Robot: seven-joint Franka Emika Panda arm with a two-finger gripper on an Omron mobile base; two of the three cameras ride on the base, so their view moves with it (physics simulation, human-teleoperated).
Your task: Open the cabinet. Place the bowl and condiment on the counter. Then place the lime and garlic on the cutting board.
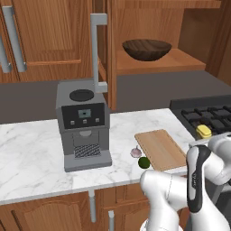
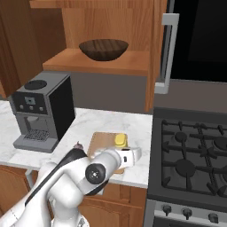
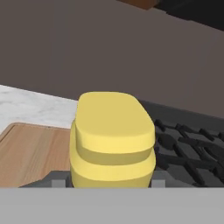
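Condiment [image 3: 111, 140] first, where is it? asks Mia.

Between the fingers, says Tom. The gripper [image 3: 107, 183] is clasped round its lower part, one tip on each side, and it hangs at the right edge of the board [image 1: 160, 149], on the hob [image 1: 212, 113] side.

Is it down yet?

He cannot tell. The base is hidden in the hand view, so whether it touches anything is unclear. He judges it not yet placed.

So how does the arm set it down well?

The task wants it on the counter [image 1: 36, 153], not on the board, which has to stay free for the lime [image 1: 144, 162] and the garlic [image 1: 136, 152]. Both lie just left of the board. Bare marble beyond the board's far edge looks the better spot, away from the hob.

Any risks?

The bottle is short and squat, so it should stand easily, but it ought to go down upright and touch the marble before the fingers let go. A lift straight up afterwards avoids knocking it.

And after that?

The bowl [image 1: 146, 48] sits high behind the board in the open cabinet [image 1: 149, 22], waiting its turn.
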